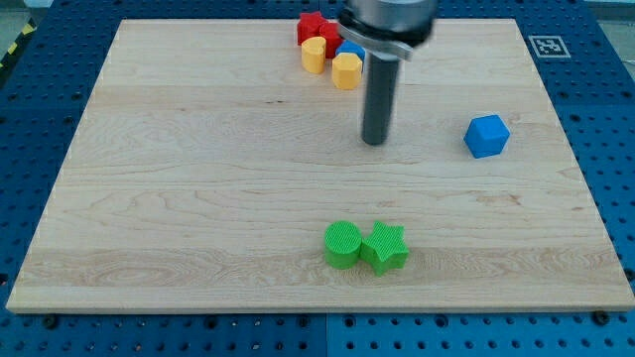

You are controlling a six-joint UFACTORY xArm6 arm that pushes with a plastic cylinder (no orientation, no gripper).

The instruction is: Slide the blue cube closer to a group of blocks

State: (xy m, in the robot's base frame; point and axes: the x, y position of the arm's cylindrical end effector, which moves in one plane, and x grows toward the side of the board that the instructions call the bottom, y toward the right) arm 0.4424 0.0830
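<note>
The blue cube (486,136) sits alone at the view's right on the wooden board (198,198). My tip (374,141) rests on the board to the cube's left, well apart from it. At the view's top a group holds two red blocks (316,28), two yellow blocks (314,56) (346,71) and a blue block (351,50) partly hidden behind the rod. At the view's bottom a green cylinder (343,244) touches a green star (385,248).
The board lies on a blue perforated table (615,119). A black and white marker (547,46) is at the board's top right corner.
</note>
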